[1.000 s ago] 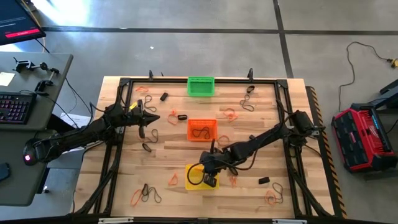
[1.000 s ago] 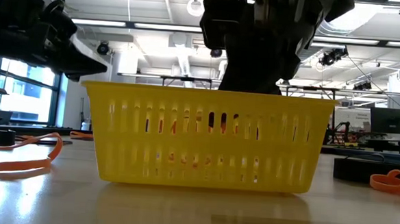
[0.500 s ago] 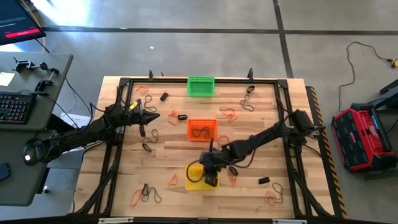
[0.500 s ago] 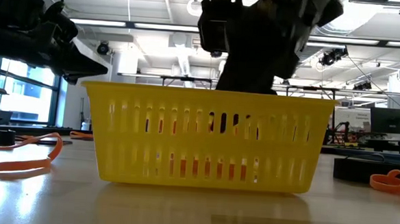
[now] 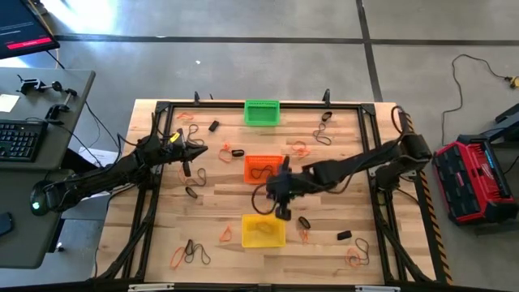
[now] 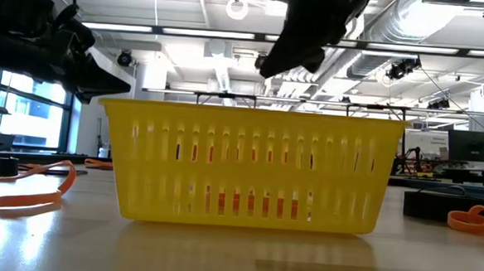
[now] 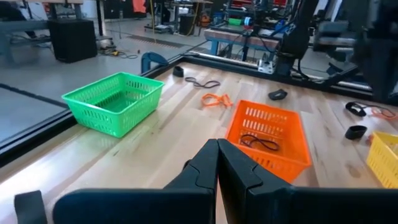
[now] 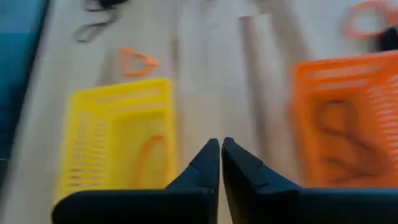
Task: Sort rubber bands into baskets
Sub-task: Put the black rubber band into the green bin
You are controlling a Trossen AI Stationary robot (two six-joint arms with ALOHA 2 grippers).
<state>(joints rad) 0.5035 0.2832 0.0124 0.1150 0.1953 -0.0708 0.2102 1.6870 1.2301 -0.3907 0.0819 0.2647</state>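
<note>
Both jaws closed, empty: right gripper [image 5: 281, 212] above table between orange basket [image 5: 263, 169] and yellow basket [image 5: 263, 230]; bands [image 5: 188, 252] scattered. Risk: descending closed, it snags the yellow basket at 6 o'clock.

Robotics lab or workshop, open-plan. Bare concrete floor [image 5: 243, 61] all round a wood-top table [image 5: 219, 207]. Desk at 9 o'clock with keyboard [image 5: 18, 139]. Red tool case [image 5: 470, 180] on floor at 3 o'clock. Exposed ducts [image 6: 447, 30], strip lights overhead; more benches and monitors [image 6: 470, 147] behind.
</note>
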